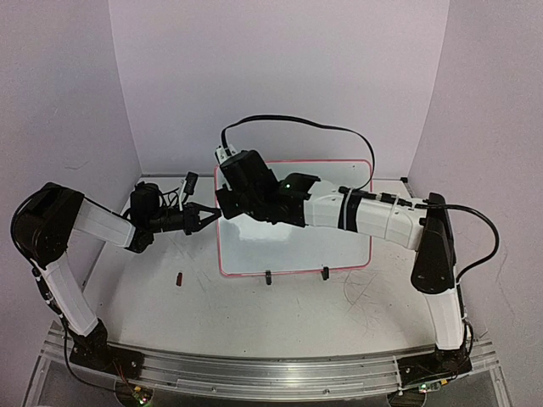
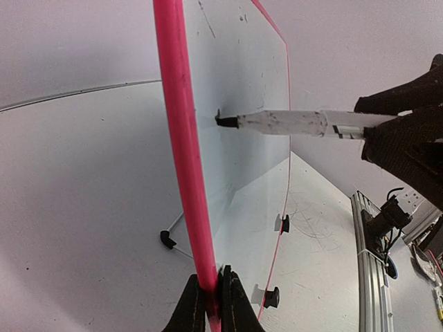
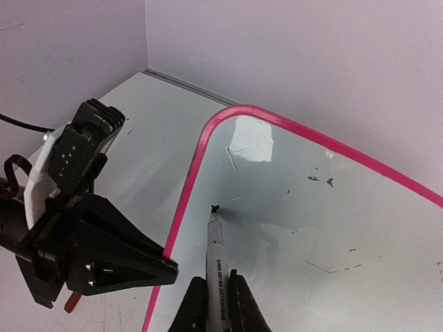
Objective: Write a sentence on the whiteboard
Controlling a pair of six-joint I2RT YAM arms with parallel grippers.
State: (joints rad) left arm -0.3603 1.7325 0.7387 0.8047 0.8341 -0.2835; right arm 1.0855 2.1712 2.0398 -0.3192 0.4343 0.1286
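Observation:
The whiteboard (image 1: 297, 246), glossy white with a pink frame, stands tilted on the table. My left gripper (image 2: 214, 294) is shut on the left side of the frame (image 2: 181, 138); from above this gripper (image 1: 214, 212) sits at the board's left edge. My right gripper (image 3: 216, 297) is shut on a white marker (image 3: 217, 259). The marker's black tip (image 3: 215, 208) touches the board face (image 3: 311, 228) near its upper left corner, beside a tiny black mark. In the left wrist view the marker (image 2: 291, 123) comes in from the right. The sentence is not in view; only small dark specks show.
Two black clip feet (image 1: 268, 276) (image 1: 324, 273) hold the board's lower edge. A small dark red piece (image 1: 180, 278) lies on the table left of the board. A black cable (image 1: 297, 123) arcs above the board. Grey scribble scratches (image 1: 365, 297) mark the tabletop. Walls close in on three sides.

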